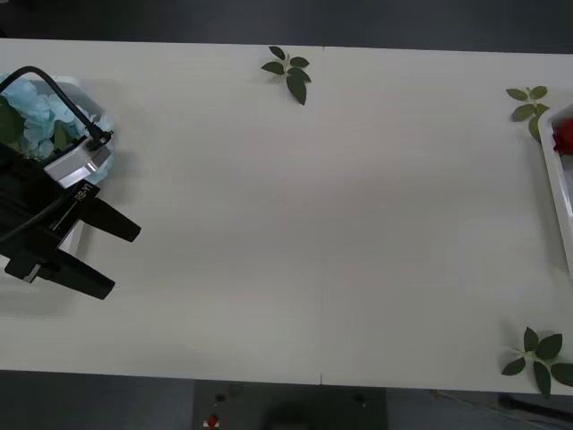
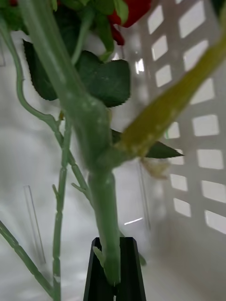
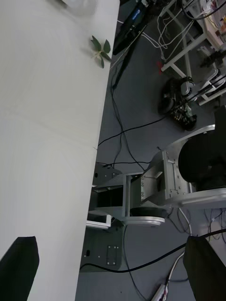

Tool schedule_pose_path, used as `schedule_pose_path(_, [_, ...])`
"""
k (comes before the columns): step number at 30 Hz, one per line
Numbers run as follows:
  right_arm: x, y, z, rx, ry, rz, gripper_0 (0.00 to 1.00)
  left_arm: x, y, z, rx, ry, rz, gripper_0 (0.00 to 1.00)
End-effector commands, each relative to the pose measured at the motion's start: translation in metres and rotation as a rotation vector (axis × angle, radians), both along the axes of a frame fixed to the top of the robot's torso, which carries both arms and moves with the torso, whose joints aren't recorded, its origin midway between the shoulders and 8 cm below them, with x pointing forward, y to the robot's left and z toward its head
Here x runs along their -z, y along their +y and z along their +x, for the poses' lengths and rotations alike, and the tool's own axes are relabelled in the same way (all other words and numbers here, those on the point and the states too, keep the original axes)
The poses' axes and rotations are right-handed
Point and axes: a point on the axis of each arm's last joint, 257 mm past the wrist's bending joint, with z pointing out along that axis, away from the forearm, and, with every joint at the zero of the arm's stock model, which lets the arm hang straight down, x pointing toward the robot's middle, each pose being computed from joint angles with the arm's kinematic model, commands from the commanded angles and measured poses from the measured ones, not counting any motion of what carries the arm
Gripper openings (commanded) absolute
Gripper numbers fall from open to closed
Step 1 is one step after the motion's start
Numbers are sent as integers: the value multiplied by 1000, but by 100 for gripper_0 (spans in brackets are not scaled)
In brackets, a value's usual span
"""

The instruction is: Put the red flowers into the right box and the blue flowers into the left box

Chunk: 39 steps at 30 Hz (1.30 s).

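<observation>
Pale blue flowers (image 1: 36, 116) lie in the left box (image 1: 89, 94) at the table's far left. My left gripper (image 1: 125, 261) hangs just in front of that box, its black fingers (image 3: 21, 265) open and holding nothing. A red flower (image 1: 564, 139) lies in the right box (image 1: 555, 184) at the table's right edge. In the right wrist view my right gripper (image 2: 113, 249) is shut on the thick green stem (image 2: 101, 188) of a red flower (image 2: 129, 11), beside a white slotted box wall (image 2: 188, 117), with other thin stems and dark leaves around it.
Loose green leaf sprigs lie at the table's far edge (image 1: 288, 72), at the far right (image 1: 528, 103) and at the near right corner (image 1: 542, 358). Beyond the table's edge, the left wrist view shows floor, cables and the robot's base (image 3: 155, 188).
</observation>
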Motion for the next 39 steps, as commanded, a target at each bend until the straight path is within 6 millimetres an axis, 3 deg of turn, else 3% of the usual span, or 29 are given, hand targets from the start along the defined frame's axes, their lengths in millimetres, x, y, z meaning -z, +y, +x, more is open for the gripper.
schedule_pose_path(1, [-19,-1,17,-40,-40,-51,50,0,3,-2,9,-18,8,88])
schedule_pose_path(4, [-21,-5,18,-47,-44,-72,90,7,-4,-6,13,-3,-4,88])
schedule_pose_path(6, [-21,-6,18,-51,-42,-79,99,7,-6,-5,13,-14,-4,89])
schedule_pose_path(13, [-28,-5,22,-47,-68,-72,100,11,-8,-8,4,0,-7,89])
schedule_pose_path(16, [-56,-1,34,-57,-112,-59,100,20,-4,-9,-8,4,3,89])
schedule_pose_path(21, [-121,19,46,-73,-179,64,100,26,-4,-4,-42,-33,3,89])
schedule_pose_path(22, [-145,33,50,-92,-200,120,100,29,-5,-3,-50,-49,9,89])
schedule_pose_path(26, [-206,85,56,-210,-244,250,100,30,-7,0,-57,-74,11,89])
schedule_pose_path(29, [-240,134,56,-344,-257,291,100,28,-9,2,-58,-88,4,89])
schedule_pose_path(33, [-258,199,53,-557,-250,286,100,27,-10,4,-34,-130,-10,89])
schedule_pose_path(34, [-261,226,53,-664,-257,264,100,26,-11,5,-30,-135,-13,89])
schedule_pose_path(39, [-255,317,52,-1047,-304,107,100,27,-12,3,2,-169,-18,88])
